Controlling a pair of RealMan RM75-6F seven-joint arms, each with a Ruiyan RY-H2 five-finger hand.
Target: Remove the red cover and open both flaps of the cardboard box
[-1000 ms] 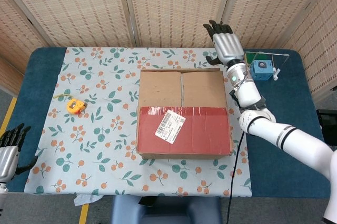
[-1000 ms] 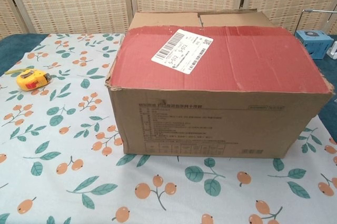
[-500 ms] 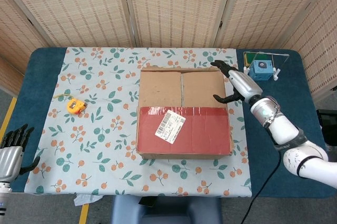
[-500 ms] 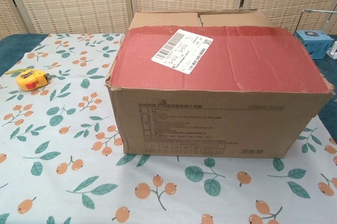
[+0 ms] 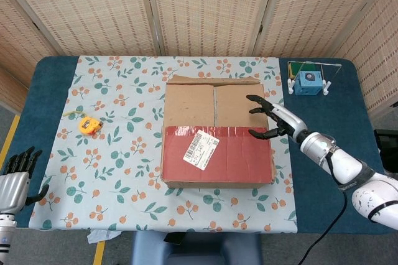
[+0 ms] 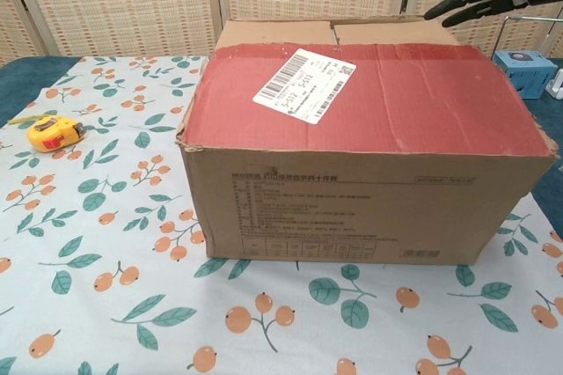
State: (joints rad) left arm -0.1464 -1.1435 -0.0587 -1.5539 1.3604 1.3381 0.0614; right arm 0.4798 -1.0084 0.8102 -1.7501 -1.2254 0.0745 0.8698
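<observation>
1. Cardboard box (image 5: 214,131) sits mid-table on the floral cloth (image 5: 118,153), both flaps down; the red cover (image 5: 217,155) lies across its near half, a white shipping label (image 5: 200,149) stuck on it.
2. Right hand (image 5: 273,120) hovers over the box's right edge, fingers spread and empty, likely lining up to lift the cover.
3. Left hand (image 5: 15,175) waits well left of the box, fingers apart; its arm is cut off.
4. Yellow tape measure (image 5: 89,125) lies left of the box, unused.

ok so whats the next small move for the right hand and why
Probably lower the right hand onto the right edge of the red cover and grip it: the fingers are spread above the cardboard box, holding nothing, and the cover lies flat on it.
</observation>
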